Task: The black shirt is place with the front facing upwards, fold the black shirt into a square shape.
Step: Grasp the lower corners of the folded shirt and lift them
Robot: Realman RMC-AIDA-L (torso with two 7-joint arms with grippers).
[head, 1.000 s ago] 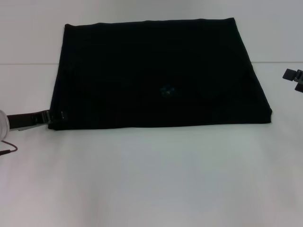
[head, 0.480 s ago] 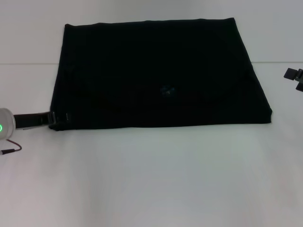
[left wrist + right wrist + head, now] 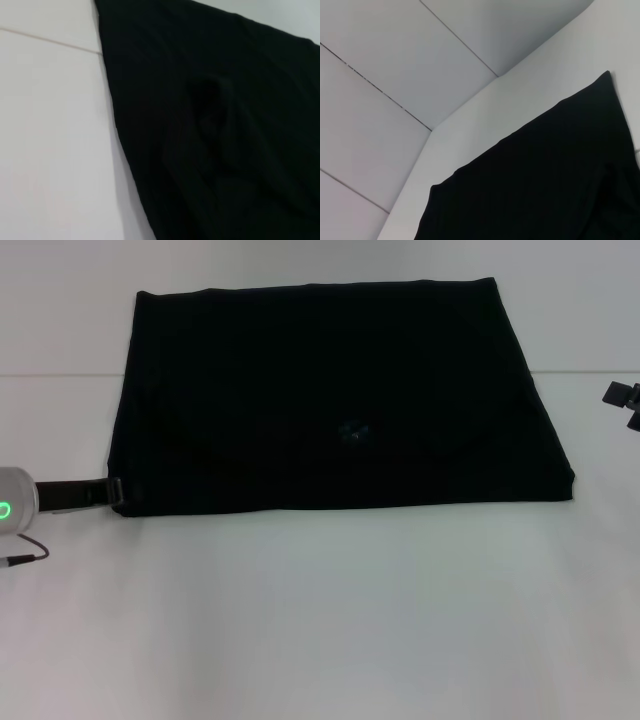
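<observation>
The black shirt (image 3: 330,390) lies flat on the white table (image 3: 320,620), folded into a wide rectangle. Its lettering is hidden; a faint bluish mark (image 3: 352,432) shows near the middle. My left gripper (image 3: 116,490) is low at the shirt's near left corner, its tip touching or just beside the cloth edge. My right gripper (image 3: 622,406) hangs at the right edge of the head view, apart from the shirt. The left wrist view shows the shirt's left edge (image 3: 225,125) with a soft fold. The right wrist view shows the shirt's far part (image 3: 545,185).
A thin cable (image 3: 20,558) trails from the left wrist onto the table. A seam line (image 3: 60,374) crosses the table at the back. Pale wall panels (image 3: 395,75) rise behind the table. Bare white table lies in front of the shirt.
The left arm's white wrist has come further into view from the left, while its tip has moved slightly further in at the shirt's corner. The shirt and right gripper have barely moved.
</observation>
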